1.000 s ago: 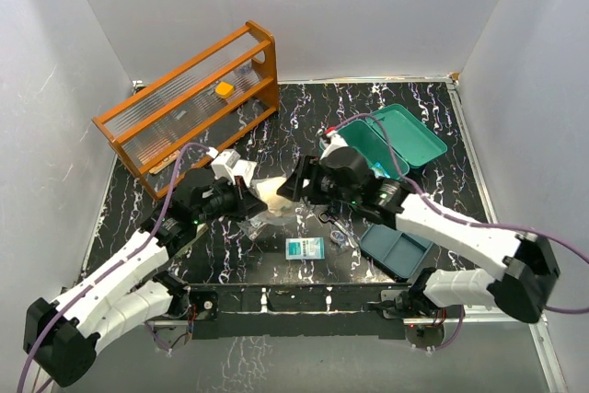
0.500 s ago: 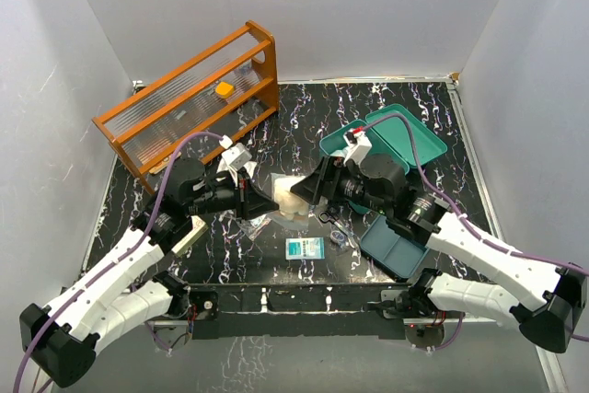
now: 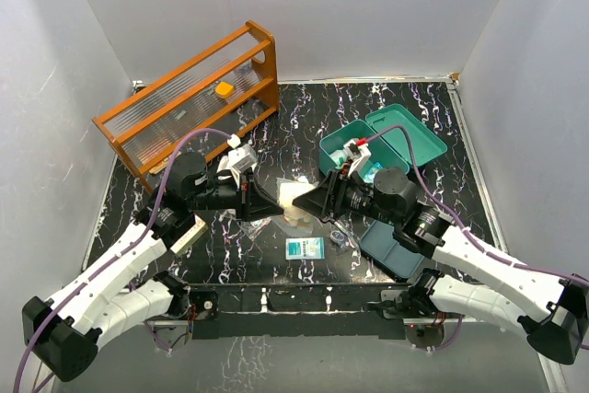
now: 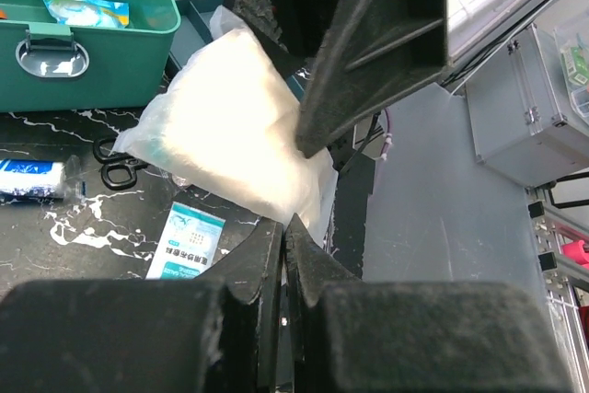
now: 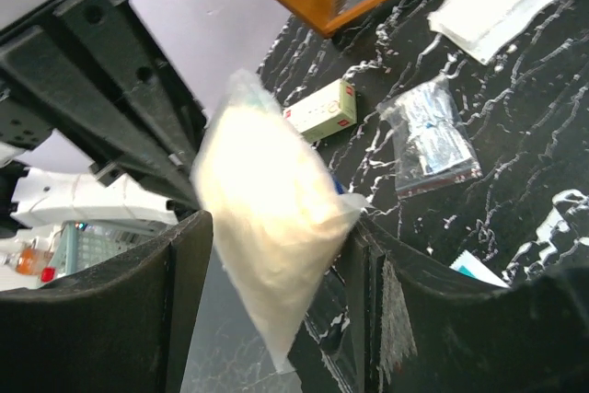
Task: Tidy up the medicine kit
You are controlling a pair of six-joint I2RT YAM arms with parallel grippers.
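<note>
Above the middle of the worktop point(image 3: 276, 117) the bag point(image 4: 230, 126) is pinched at its edge by the closed left gripper point(image 4: 285, 227) and flanked by the parted jaws of the right gripper point(image 5: 276, 227), whose hold cannot be told, while the kit point(image 3: 414, 135) is seen open by the far right corner

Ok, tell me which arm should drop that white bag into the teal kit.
Probably right. The left pincer pinches an edge of the white bag, but the right pincer flanks the bag and sits beside the open medicine kit; the left would have to reach across.
</note>
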